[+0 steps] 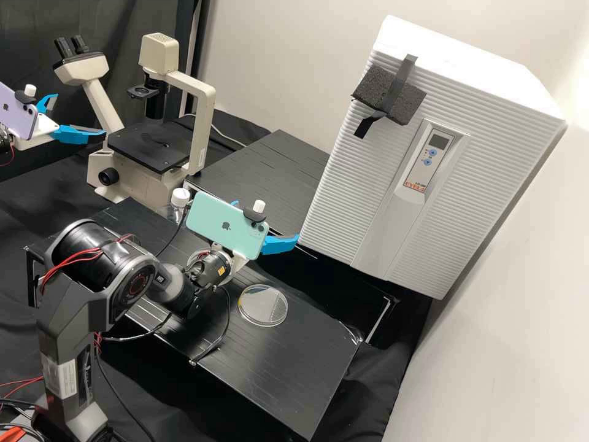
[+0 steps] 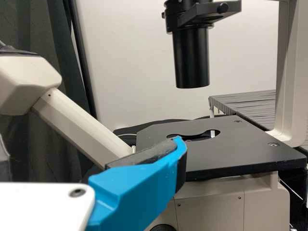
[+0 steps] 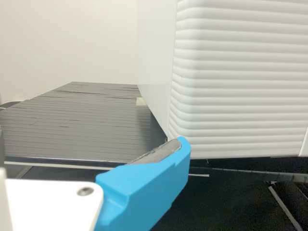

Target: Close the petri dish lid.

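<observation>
grey arm [image 1: 67, 319], petri dish [image 1: 264, 305] on black bench [image 1: 294, 368], pale wall [image 1: 485, 356] beyond.

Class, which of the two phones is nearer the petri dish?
The mint-green phone, close to the petri dish; the lilac phone is farther off, beside the microscope.

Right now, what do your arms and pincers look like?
The right arm is dark grey with red wires and a pale label. The left pincer and right pincer are white with bright blue, dark-padded fingers; the left carries a lilac smartphone, the right a mint-green smartphone.
</observation>
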`<state>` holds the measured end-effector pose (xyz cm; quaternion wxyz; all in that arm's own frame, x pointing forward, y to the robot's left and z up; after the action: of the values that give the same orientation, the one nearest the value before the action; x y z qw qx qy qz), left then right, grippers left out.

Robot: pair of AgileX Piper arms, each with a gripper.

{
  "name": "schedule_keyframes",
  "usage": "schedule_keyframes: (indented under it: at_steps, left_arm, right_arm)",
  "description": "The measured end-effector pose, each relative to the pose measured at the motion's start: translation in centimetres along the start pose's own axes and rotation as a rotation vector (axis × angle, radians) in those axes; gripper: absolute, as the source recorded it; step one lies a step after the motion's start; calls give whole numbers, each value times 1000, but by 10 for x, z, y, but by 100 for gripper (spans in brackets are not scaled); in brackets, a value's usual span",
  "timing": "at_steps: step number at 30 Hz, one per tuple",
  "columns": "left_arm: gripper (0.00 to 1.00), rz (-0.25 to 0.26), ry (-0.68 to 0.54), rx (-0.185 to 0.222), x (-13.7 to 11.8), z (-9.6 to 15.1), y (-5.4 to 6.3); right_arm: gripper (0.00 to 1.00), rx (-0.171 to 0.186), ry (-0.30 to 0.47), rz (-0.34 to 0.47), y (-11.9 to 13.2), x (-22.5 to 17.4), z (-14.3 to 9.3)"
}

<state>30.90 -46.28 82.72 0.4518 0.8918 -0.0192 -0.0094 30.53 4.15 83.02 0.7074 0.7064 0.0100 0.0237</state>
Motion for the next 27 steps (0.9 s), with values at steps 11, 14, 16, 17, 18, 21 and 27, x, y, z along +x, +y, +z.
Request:
schedule_keyframes:
  at_steps: [11,14,16,17,18,21,27]
  left_arm:
    - [100,0,0,0,0,0,0]
    - [100,0,0,0,0,0,0]
    - [100,0,0,0,0,0,0]
    - [100,0,0,0,0,0,0]
    - [100,0,0,0,0,0,0]
    - [100,0,0,0,0,0,0]
    - [100,0,0,0,0,0,0]
  right_arm:
    - [100,-5,-14,9,3,-7,5]
    - [100,-6,-32,45,10,-20,13]
    - [100,-7,-39,88,18,-30,17]
    - [100,-5,-35,109,21,-34,19]
    - [100,-3,-37,123,23,-39,21]
    - [100,8,-35,171,30,-56,27]
    - [100,13,-50,182,28,-84,39]
